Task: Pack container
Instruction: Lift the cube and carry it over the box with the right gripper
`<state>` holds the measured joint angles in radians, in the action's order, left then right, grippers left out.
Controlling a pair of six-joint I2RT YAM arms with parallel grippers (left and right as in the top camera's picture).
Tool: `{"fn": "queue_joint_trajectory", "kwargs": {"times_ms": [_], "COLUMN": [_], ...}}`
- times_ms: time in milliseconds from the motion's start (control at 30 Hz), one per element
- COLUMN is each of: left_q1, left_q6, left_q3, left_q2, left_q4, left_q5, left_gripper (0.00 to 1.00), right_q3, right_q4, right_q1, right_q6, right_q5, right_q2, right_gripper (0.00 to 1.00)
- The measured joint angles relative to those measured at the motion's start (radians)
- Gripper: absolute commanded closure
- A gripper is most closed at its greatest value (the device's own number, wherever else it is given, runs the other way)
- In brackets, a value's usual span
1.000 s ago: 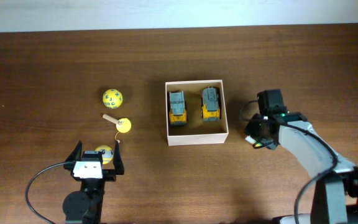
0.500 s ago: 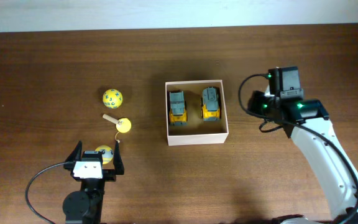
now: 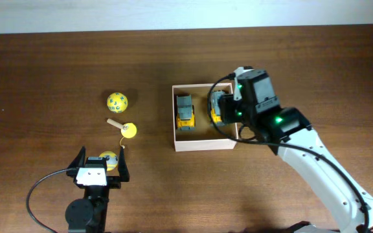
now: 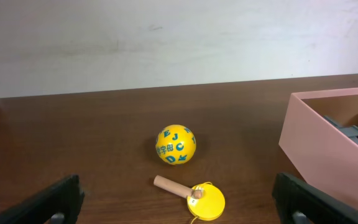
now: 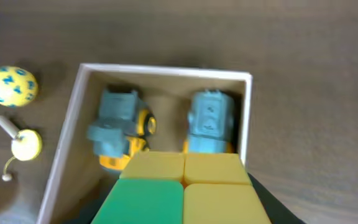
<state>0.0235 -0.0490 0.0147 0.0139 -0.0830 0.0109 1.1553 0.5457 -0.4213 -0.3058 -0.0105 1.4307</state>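
My right claw [image 3: 225, 110] clamps a yellow-and-green cube [image 5: 185, 186] (left claw [image 4: 178, 198] gapes); dropped here, it may perch atop a grey-and-yellow toy truck [image 5: 210, 121].

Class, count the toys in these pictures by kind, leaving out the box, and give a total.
Toy trucks: 2
Yellow balls: 2
Yellow disc on a wooden stick: 1
Yellow-and-green tiled cube: 1
Total: 6

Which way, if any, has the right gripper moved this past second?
Yes: the right gripper, carrying a block, went left from beside the box to over its right side.
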Motion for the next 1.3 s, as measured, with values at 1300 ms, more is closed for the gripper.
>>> {"fn": "queue_joint_trajectory", "kwargs": {"times_ms": [1300], "left_q1": [0.0], "left_q6": [0.0], "left_q3": [0.0], "left_q2": [0.0], "left_q4": [0.0], "left_q5": [0.0], "left_gripper": [0.01], "right_q3": [0.0], "right_q4": [-0.232], "right_q1": [-0.058], "right_q6": [-0.105], "right_q5": [-0.053], "right_q2": [0.303], "right_gripper": [0.52]}}
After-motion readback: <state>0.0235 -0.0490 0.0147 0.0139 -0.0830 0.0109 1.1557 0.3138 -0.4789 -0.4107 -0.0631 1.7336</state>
